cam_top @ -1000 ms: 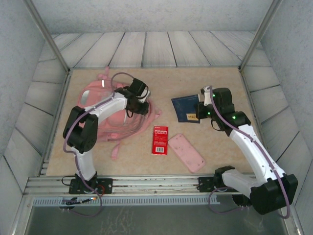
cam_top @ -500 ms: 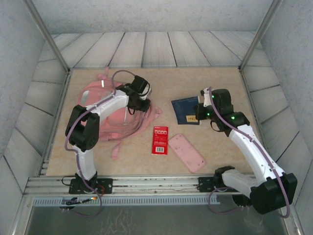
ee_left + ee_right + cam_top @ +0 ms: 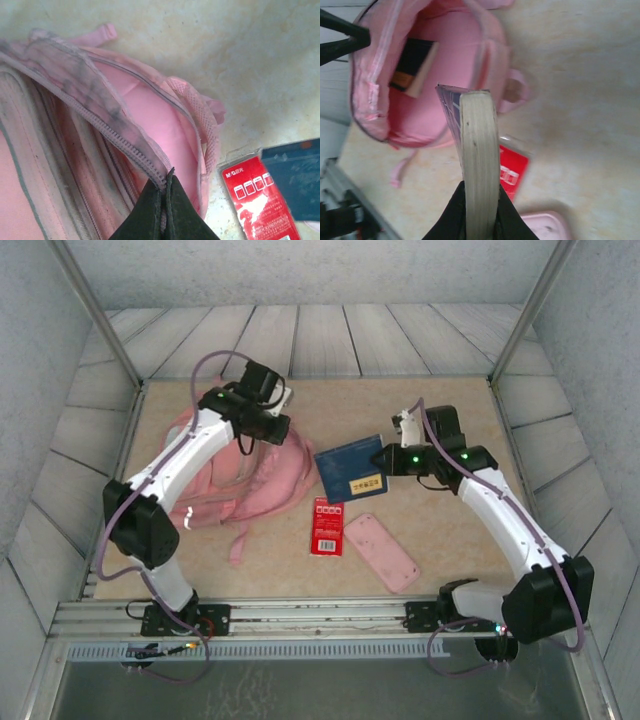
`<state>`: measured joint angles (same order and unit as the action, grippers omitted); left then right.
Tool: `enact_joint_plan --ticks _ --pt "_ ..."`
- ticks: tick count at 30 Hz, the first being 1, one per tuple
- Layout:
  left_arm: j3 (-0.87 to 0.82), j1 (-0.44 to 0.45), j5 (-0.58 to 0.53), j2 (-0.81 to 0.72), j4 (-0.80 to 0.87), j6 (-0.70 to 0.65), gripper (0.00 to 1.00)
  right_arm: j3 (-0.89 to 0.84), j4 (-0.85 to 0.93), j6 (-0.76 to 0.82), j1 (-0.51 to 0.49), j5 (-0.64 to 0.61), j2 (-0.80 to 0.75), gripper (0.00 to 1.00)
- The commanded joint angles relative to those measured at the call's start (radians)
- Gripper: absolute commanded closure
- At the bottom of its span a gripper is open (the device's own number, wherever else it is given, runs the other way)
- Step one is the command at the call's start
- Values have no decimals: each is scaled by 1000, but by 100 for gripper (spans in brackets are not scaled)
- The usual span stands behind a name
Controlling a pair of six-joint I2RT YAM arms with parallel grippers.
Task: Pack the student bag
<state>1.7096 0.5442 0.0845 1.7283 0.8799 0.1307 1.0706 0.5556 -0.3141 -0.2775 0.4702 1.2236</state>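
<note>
The student bag [image 3: 250,480], a soft pink backpack, lies at the left of the table with its mouth pulled open. My left gripper [image 3: 264,432] is shut on the zipper edge of the bag [image 3: 150,115], and the left gripper [image 3: 167,179] holds that edge up. A thick blue-covered book [image 3: 350,470] hangs in my right gripper [image 3: 392,462], just right of the bag. In the right wrist view the right gripper [image 3: 480,200] clamps the book's page edge [image 3: 479,145], facing the open pink bag [image 3: 450,115]. A dark book [image 3: 412,67] lies inside.
A red card pack [image 3: 327,526] lies on the table below the blue book, also seen as the red pack [image 3: 257,197]. A flat pink pencil case [image 3: 381,551] lies to its right. Loose pink straps [image 3: 237,540] trail toward the near edge.
The left gripper closed on the bag's zipper edge and lifted it up and back, opening the bag. The right arm carried the blue book left toward the bag.
</note>
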Motion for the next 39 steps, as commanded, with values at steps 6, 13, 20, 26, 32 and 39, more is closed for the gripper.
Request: enact_joint_plan --ticks 6,13,20,26,32,39 --pt "183 -34 134 -100 147 -135 100 39 -81 -46 -13 415 168 100" --pt "142 -89 212 -138 124 -129 100 59 -310 -195 -48 476 342 100" --pt "85 -125 343 -167 9 -59 100 92 -695 -508 -141 357 526 100" --pt "95 -144 402 -174 -15 -37 100 164 -877 -672 -206 271 663 100" --pt "82 -162 451 -186 -76 6 100 181 -1070 -882 -246 144 766 100" --pt "70 -173 486 -189 -133 33 100 228 -1007 -862 -322 -21 828 100"
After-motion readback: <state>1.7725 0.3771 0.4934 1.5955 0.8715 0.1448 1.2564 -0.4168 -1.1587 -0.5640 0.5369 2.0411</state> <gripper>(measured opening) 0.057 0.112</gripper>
